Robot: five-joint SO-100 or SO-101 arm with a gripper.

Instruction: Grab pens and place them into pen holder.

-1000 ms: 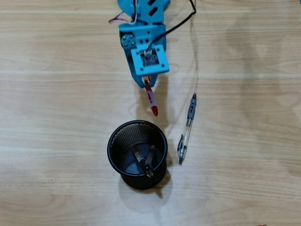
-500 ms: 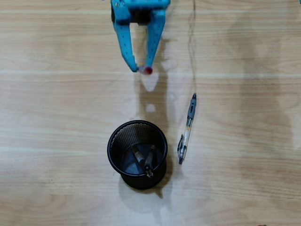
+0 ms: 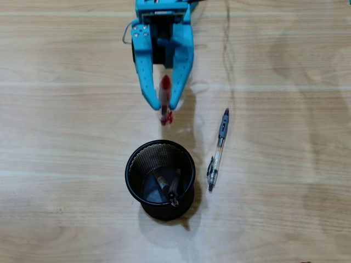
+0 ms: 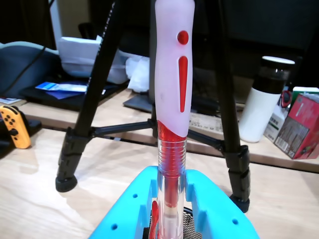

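My blue gripper is shut on the red pen, just above the far rim of the pen holder in the overhead view. The black mesh holder stands on the table with two pens leaning inside. A clear-and-grey pen lies on the table to the holder's right. In the wrist view the red pen stands upright between the blue fingers, its white grip pointing up, and a patch of the holder's mesh shows below the gripper.
A faint, thin shadow runs down the wooden table towards the clear-and-grey pen. The wrist view shows a black tripod, a white bottle, a red box and an orange game controller at the back.
The gripper went up to the top edge, then came back down towards the holder. The red pen has swung from hanging below the jaws to standing nearly end-on to the overhead camera.
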